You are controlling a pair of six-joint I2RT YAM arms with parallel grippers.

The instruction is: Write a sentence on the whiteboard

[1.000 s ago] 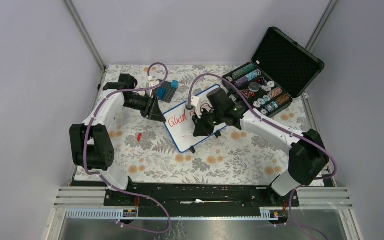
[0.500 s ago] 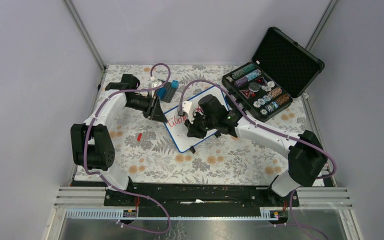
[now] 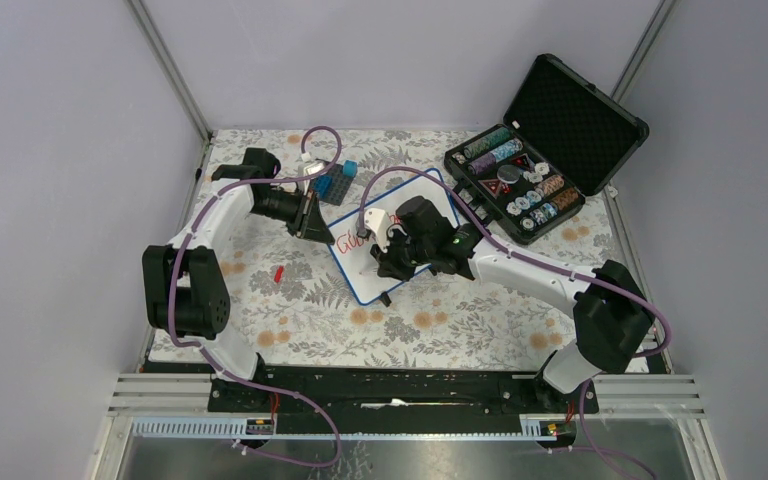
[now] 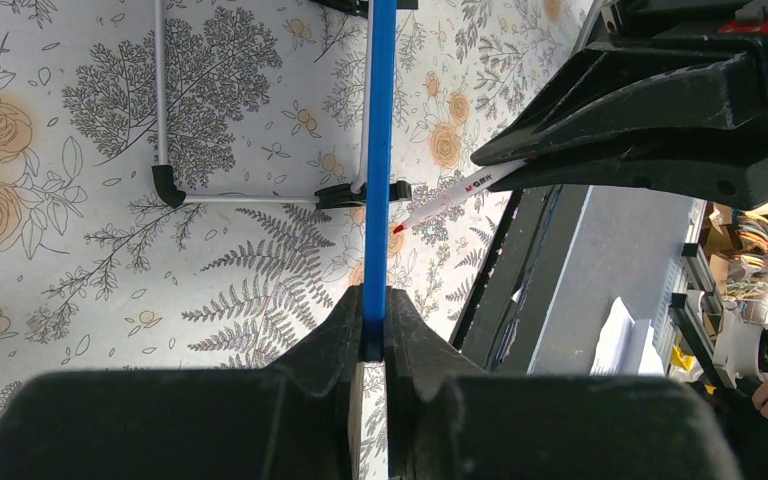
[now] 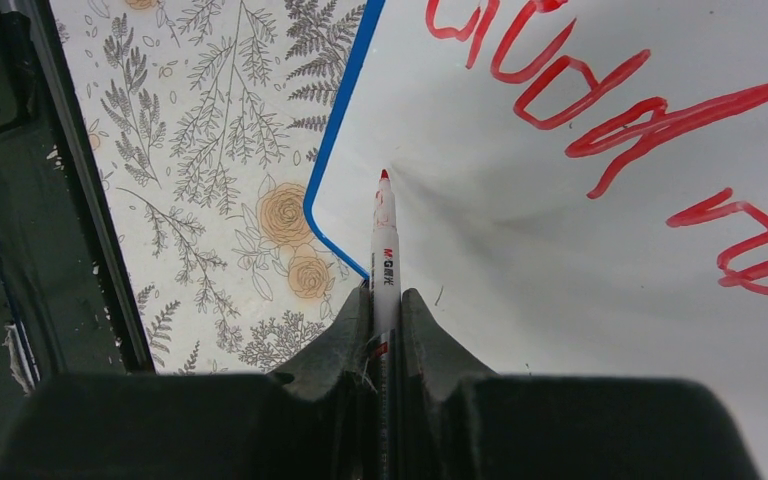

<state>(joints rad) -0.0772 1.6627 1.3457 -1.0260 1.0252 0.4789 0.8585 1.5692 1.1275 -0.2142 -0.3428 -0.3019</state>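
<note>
Blue-rimmed whiteboard (image 3: 365, 280) lies diag. w/ red sentence (image 3: 352, 240) across top.

I see a whiteboard (image 3: 363, 272), white with a blue rim and black feet, bearing a sentence (image 5: 660, 123) in red handwriting. The marker (image 5: 385, 262) is white with a red tip. The tablecloth (image 3: 440, 322) is pale, printed with grey ferns and orange roses. A black case (image 3: 585, 115) holds multicoloured poker chips (image 3: 522, 195). The left arm (image 3: 222, 212) and right arm (image 3: 530, 268) are white with black joints and purple cables (image 3: 316, 129).
</note>
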